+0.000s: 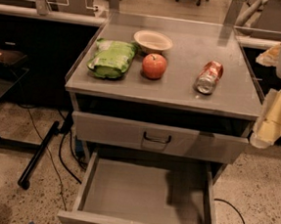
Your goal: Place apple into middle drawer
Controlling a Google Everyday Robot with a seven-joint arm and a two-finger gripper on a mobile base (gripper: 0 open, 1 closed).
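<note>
Down in the lower half of the frame the middle drawer stands pulled out, low side walls on either side, and only bare grey floor and a patch of shadow show inside it. Above it sits a drawer front with a dark loop handle.

Up on the countertop, upper middle of the frame, there's the apple: round, red-orange, shiny, with a small highlight on its skin. It sits upright with the stem dimple facing up, and being round it has no long axis to speak of.

Just behind it is a shallow cream bowl, its inside showing plain cream. A green bag lies just to the apple's left, and a soda can lies on its side well to the right, silver end toward the frame's bottom.

The gripper hangs at the right edge, beside the countertop's corner and well apart from the apple. It is fully open.
</note>
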